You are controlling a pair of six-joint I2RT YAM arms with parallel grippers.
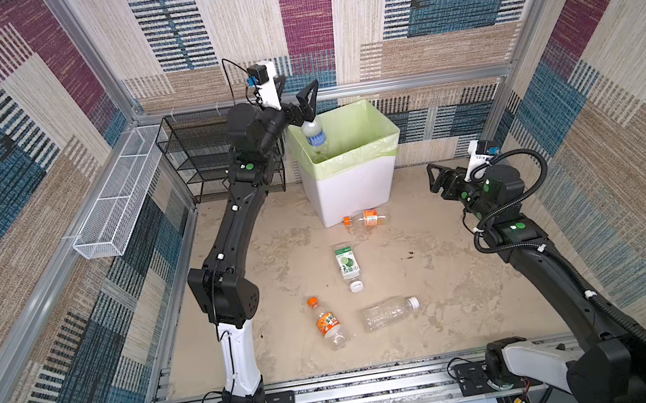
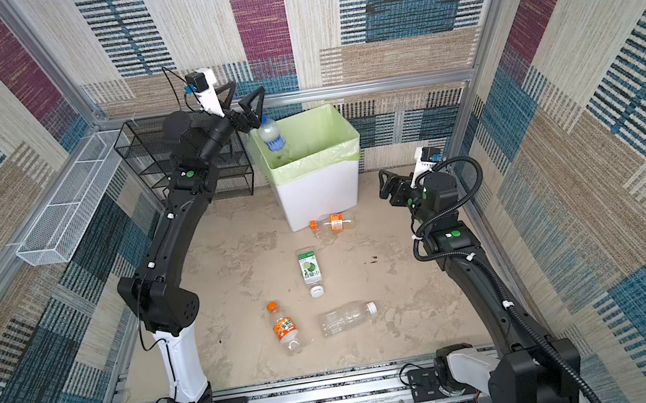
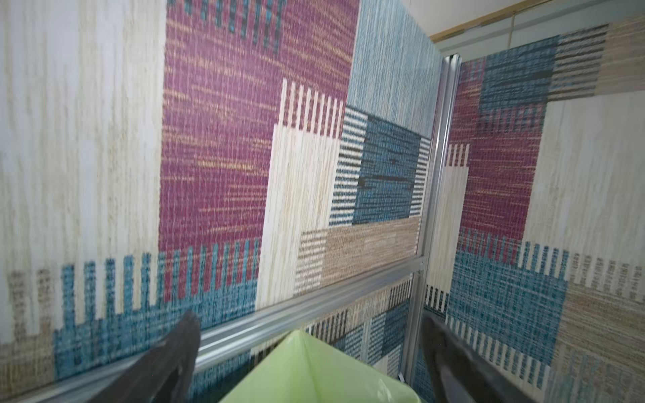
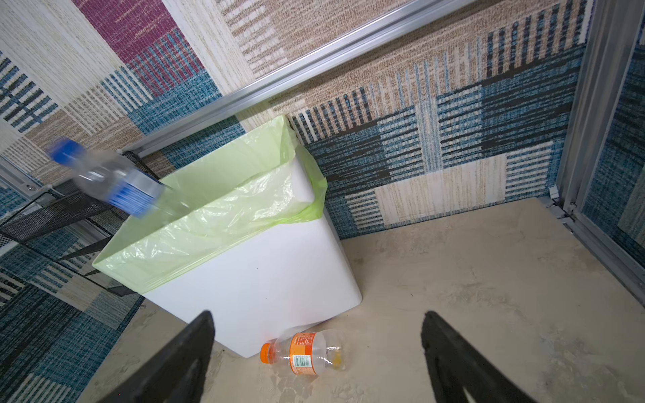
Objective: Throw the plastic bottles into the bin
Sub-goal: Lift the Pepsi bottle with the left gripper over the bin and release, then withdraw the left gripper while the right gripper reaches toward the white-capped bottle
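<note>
Top views both show my left gripper (image 1: 296, 88) spread wide above the left rim of the bin (image 1: 353, 157), with the blue-labelled bottle (image 1: 315, 134) loose just beneath it. Left wrist: jaws far apart, nothing between them. Right wrist: my right gripper (image 4: 316, 314) gapes empty toward the bin, and an orange-labelled bottle (image 4: 303, 353) lies just beside its base.

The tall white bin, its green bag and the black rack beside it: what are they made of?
The tall white rectangular bin looks like smooth moulded plastic: even, seamless walls. Its pale green bag is probably thin plastic film: it wrinkles and lets light through. The black mesh shelf rack seems painted metal wire: you see through its fine grid.
</note>
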